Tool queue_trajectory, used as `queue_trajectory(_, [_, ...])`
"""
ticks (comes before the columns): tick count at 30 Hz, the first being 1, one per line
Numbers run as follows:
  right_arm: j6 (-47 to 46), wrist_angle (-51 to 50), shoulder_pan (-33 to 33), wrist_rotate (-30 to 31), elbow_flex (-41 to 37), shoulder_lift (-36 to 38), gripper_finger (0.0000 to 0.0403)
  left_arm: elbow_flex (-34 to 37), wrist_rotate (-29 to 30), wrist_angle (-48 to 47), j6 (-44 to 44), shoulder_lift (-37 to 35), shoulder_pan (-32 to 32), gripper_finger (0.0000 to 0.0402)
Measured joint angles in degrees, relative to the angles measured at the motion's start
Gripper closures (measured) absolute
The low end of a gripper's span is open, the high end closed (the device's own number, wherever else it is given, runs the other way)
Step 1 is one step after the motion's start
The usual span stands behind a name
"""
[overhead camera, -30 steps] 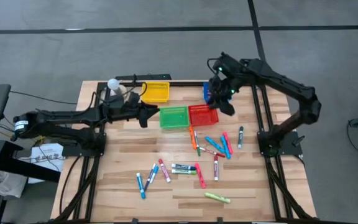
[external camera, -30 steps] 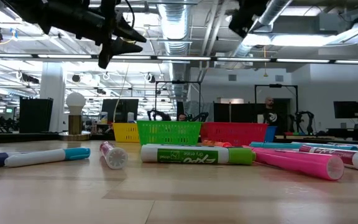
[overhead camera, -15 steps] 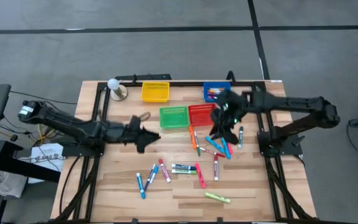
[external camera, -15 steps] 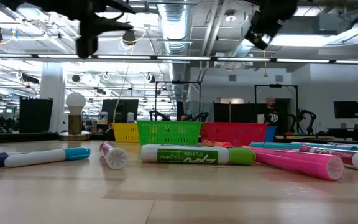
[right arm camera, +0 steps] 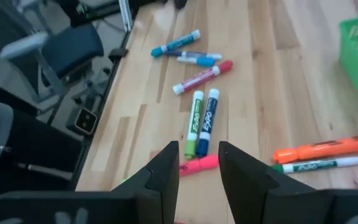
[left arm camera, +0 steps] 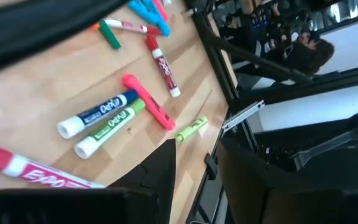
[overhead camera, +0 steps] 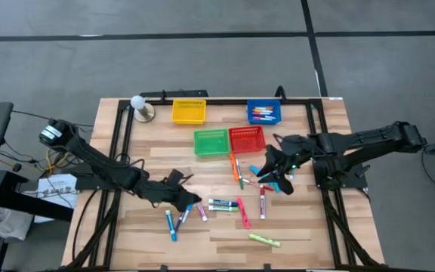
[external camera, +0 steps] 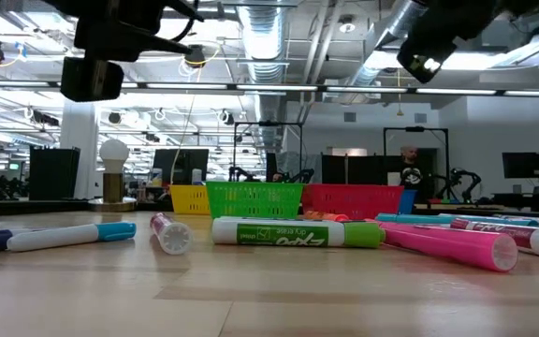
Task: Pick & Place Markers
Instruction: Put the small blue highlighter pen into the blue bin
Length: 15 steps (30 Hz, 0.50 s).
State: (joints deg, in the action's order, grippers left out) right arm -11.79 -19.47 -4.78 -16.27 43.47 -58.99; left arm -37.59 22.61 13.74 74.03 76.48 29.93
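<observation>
Left arm reaches from the table's point(overhead camera: 142, 234) left edge across the front-left area. The left tool point(overhead camera: 190, 200) is well above the left marker cluster, its fingers point(left arm camera: 162, 171) apart and released, with nothing between them.

Under and just beside it lie a blue marker point(overhead camera: 170, 223), a second blue one point(overhead camera: 185, 214) and a pink-red marker point(overhead camera: 200, 208), all flat on the table.

At the back left there's a white bulb on a stand point(overhead camera: 139, 106), then a yellow basket point(overhead camera: 189, 112). The green basket point(overhead camera: 211, 142) and red basket point(overhead camera: 246, 139) touch side by side at mid-table.

In front of them a blue-label marker point(overhead camera: 222, 202) and a green marker point(overhead camera: 223, 208) lie parallel and touching. A pink marker point(overhead camera: 242, 213) is just to their right, a red-capped marker point(overhead camera: 262, 202) is beyond it, and a yellow-green marker point(overhead camera: 263, 240) lies alone near the front edge.

An orange marker point(overhead camera: 235, 168) lies just in front of the red basket. The blue basket point(overhead camera: 264, 113) at the back right holds several markers.

The right tool point(overhead camera: 275, 175) is over the right cluster of blue and pink markers point(overhead camera: 272, 183). Its fingers point(right arm camera: 165, 173) are spread and it grips nothing.

In the low view, both arms are up near the top of the picture, and a person point(external camera: 407, 168) stands far behind the table.
</observation>
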Motion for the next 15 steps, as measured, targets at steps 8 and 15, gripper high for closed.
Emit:
queue_trajectory(8, [-1.8, 4.4, 3.9, 0.0, -7.5, 12.3, 0.0301, -3.4, -6.5, -9.5, 7.8, 4.0, -0.5, 0.0308])
queue_trajectory(15, [-4.6, 10.9, 5.9, 0.3, -14.1, 23.3, 0.0301, -3.3, -15.2, -15.0, 21.8, 5.3, 0.2, 0.0342])
